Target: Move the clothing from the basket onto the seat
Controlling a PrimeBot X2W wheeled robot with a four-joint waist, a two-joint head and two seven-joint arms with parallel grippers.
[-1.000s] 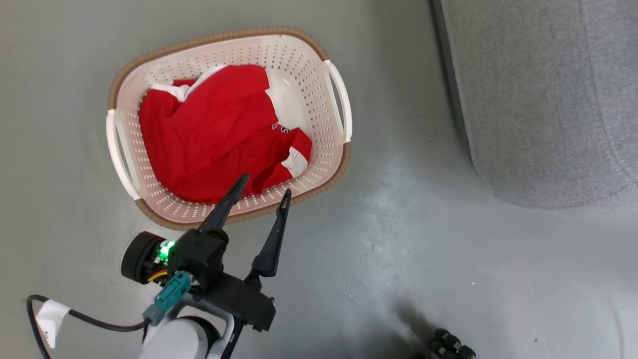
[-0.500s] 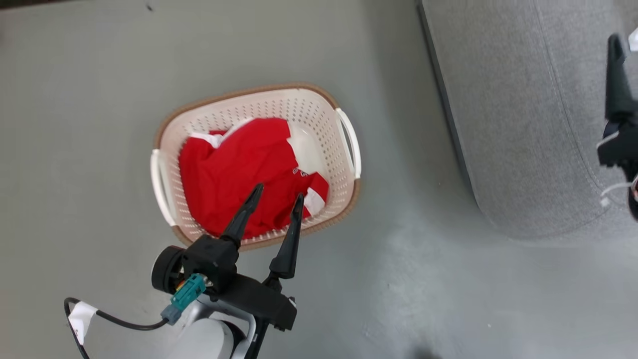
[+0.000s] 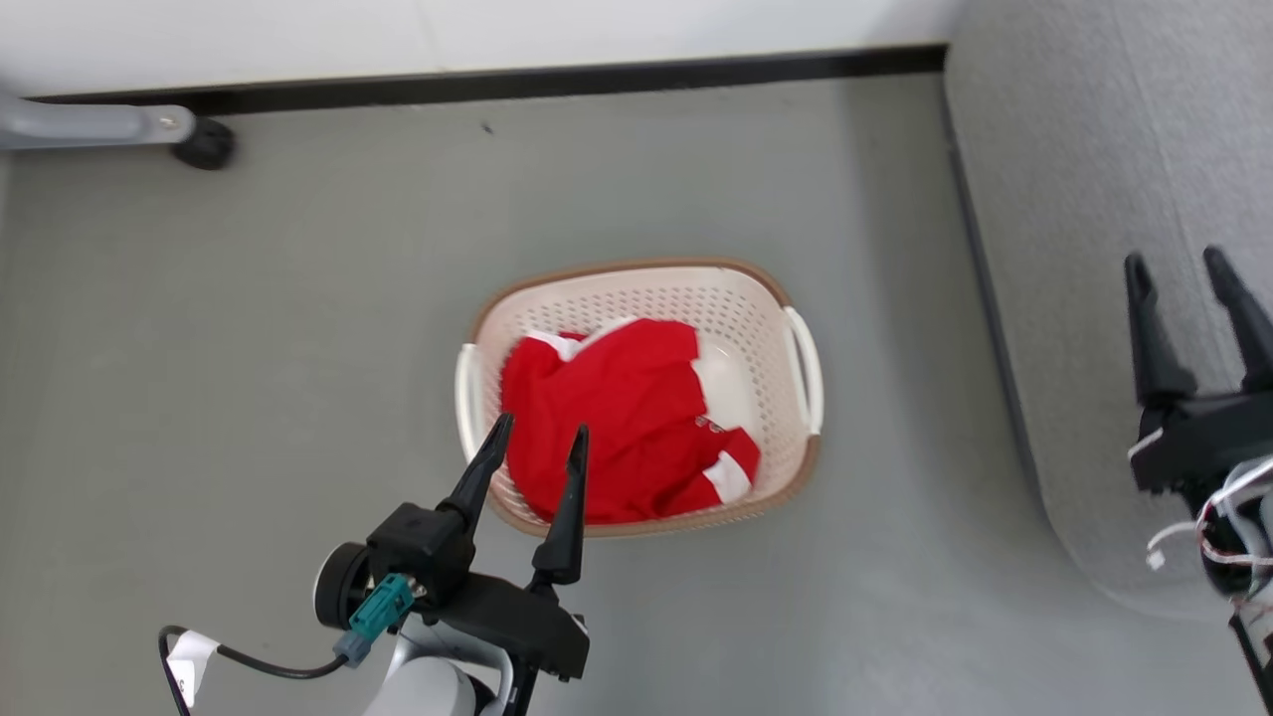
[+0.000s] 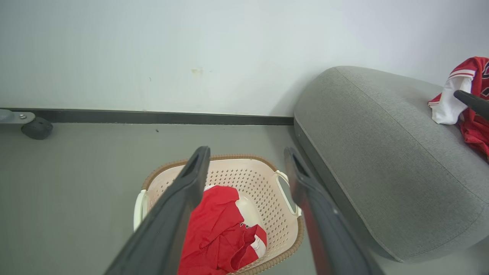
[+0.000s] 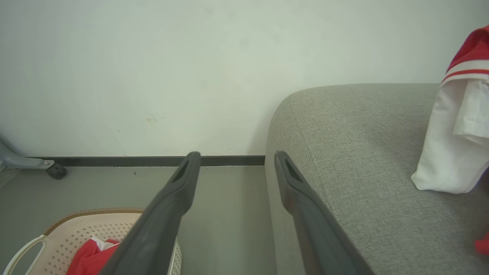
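Observation:
A cream basket (image 3: 766,308) with a brown rim stands on the grey floor, holding a crumpled red garment (image 3: 617,428) with white panels. My left gripper (image 3: 537,438) is open, its tips above the basket's near left rim, nothing between them. The grey sofa (image 3: 1074,199) fills the right side. Over the sofa's edge my right gripper (image 3: 1179,268) hangs open and empty. In the left wrist view the basket (image 4: 237,175) and its red garment (image 4: 217,229) lie below the fingers, and another red and white garment (image 4: 464,99) rests on the sofa (image 4: 382,152). The right wrist view shows that garment (image 5: 458,145) on the sofa (image 5: 363,160).
A white wall with a dark skirting board (image 3: 497,85) runs along the back. A grey metal leg with a black caster (image 3: 204,144) stands at the back left. Open grey floor (image 3: 249,328) surrounds the basket.
The head camera has risen and turned, so the basket looks smaller and the wall has come into view. My right gripper has come further into view over the sofa. The left gripper stays open.

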